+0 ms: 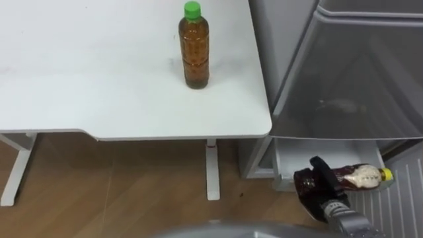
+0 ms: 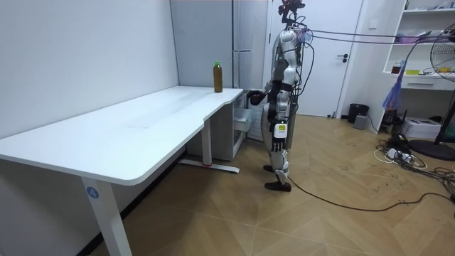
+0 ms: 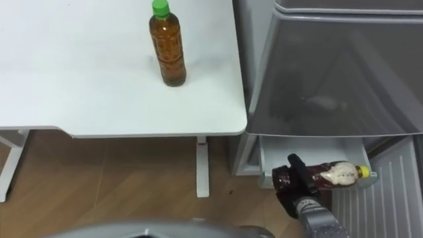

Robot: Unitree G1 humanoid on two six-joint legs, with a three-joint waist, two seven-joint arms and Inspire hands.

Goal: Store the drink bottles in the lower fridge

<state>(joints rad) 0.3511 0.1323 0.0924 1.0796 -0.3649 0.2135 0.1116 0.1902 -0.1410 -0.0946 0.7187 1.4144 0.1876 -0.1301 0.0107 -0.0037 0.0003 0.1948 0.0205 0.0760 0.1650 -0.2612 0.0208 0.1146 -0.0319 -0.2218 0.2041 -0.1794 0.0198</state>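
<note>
- The right hand [image 1: 326, 190] has its fingers [image 1: 320, 170] clenched round the dark bottle [image 1: 360, 176]. The bottle lies on its side, with its yellow cap pointing away from the counter [image 1: 99, 86].
- That bottle hangs low, just in front of the open white drawer [image 1: 285, 153] at the foot of the fridge [image 1: 357, 79]. It is not yet set down inside.
- The second drink, a tea bottle [image 1: 194, 49] with a green cap, stands upright near the counter's end beside the fridge, well apart from the hand.
- In the room view the robot stands at that end of the counter, facing the fridge, with an arm stretched toward the low opening.
- The step in hand looks to be laying the dark bottle into the drawer.
- To do it well, the bottle needs to go forward and down until its whole length is past the drawer's front rim. A part left overhanging could tip out or block the drawer from closing.
- The grey panel [image 1: 344, 99] slopes out just above the drawer, so a low, level approach avoids knocking it with the cap or the wrist.
- A round bottle on its side is likely to roll. It is best rested against a drawer wall, and the fingers released only once it bears on the floor of the drawer.
- The hand should then draw straight back, clear of the rim.
</note>
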